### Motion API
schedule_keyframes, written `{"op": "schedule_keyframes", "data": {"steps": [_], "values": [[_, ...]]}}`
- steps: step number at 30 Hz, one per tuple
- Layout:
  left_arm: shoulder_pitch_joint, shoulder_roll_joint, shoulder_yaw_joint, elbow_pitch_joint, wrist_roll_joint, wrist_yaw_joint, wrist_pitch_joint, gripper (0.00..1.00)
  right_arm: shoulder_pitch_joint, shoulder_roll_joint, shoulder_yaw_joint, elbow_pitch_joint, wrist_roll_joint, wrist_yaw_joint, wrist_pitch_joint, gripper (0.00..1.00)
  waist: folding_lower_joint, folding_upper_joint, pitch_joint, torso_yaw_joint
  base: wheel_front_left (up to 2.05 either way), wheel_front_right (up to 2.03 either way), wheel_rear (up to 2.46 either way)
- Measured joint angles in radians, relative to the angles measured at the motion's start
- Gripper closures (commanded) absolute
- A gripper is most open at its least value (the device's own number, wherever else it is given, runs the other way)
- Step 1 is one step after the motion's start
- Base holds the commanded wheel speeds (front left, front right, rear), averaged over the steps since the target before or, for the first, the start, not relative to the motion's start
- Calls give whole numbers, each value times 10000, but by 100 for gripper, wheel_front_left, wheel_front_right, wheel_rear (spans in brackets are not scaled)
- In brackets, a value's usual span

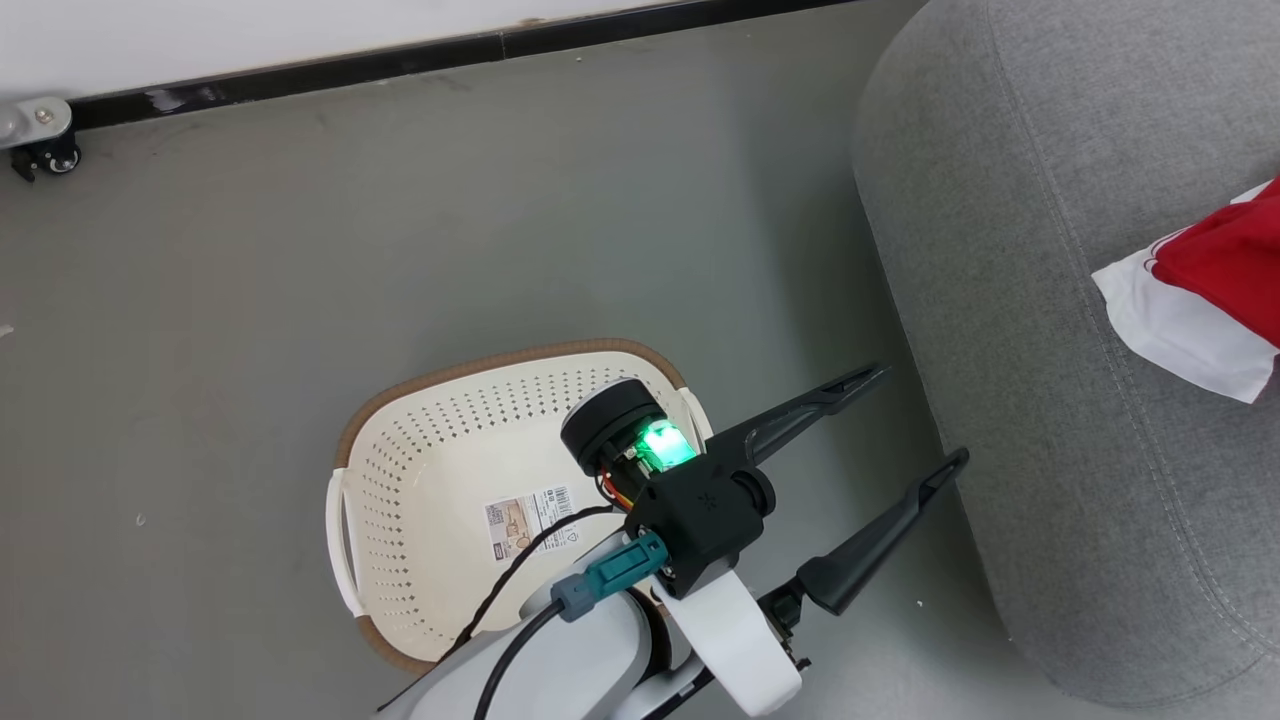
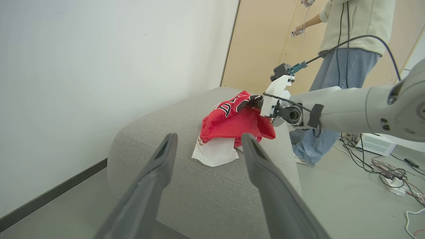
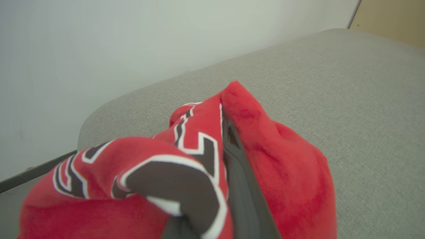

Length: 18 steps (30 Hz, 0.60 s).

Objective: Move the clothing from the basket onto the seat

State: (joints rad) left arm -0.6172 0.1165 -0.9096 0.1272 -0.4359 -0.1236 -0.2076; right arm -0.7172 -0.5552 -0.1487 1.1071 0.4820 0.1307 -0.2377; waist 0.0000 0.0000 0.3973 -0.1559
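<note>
Closest in, the left gripper (image 1: pixel 912 418) has its two long dark fingers spread wide with nothing between them. In the head view it hangs over the grey floor (image 1: pixel 300 250), in the gap between the laundry basket (image 1: pixel 430 470) and the near end of the sofa (image 1: pixel 1050 300), with its fingertips reaching toward the sofa's side. A green light (image 1: pixel 665 445) glows on its wrist, which sits above the right part of the basket.

The basket stands upright on the floor just beside the sofa's end. Inside it, a label sticker (image 1: pixel 528 522) shows on the bare cream bottom.

Further on, the clothing (image 2: pixel 232 122) is on top of the sofa, near its rounded end edge. A white part lies flat on the grey fabric, and the red part rises in a bunch to the right gripper (image 2: pixel 254 101). That gripper is pinching the red cloth from the side. In the right wrist view one dark finger (image 3: pixel 240 172) runs up through the folds, while the other is covered by fabric bearing dark lettering outlined in white. How much of the red part rests on the cushion cannot be told.

Beyond the sofa's far end a person (image 2: pixel 352 30) in a pale top and blue jeans stands holding a small controller, with cables (image 2: pixel 388 169) and a white box (image 2: pixel 378 143) on the floor nearby. Behind are a white wall (image 2: pixel 99 66) with a black baseboard (image 1: pixel 300 75), a tan panel (image 2: pixel 262 43), and a caster wheel (image 1: pixel 45 150) at the wall's foot.
</note>
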Motion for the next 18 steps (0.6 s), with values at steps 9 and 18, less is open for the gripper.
{"op": "schedule_keyframes", "data": {"steps": [9, 18], "values": [[0, 4, -230, 196, -15, 0, -88, 0, -4, 309, -125, 378, -178, 0, -13, 56, 0, 0, -113, -93, 0, 0, 0], [4, 12, -278, 382, -134, 0, -142, 0, 208, 539, -272, 617, -96, 0, -13, 0, 0, 0, -354, -284, 0, 0, 0]]}}
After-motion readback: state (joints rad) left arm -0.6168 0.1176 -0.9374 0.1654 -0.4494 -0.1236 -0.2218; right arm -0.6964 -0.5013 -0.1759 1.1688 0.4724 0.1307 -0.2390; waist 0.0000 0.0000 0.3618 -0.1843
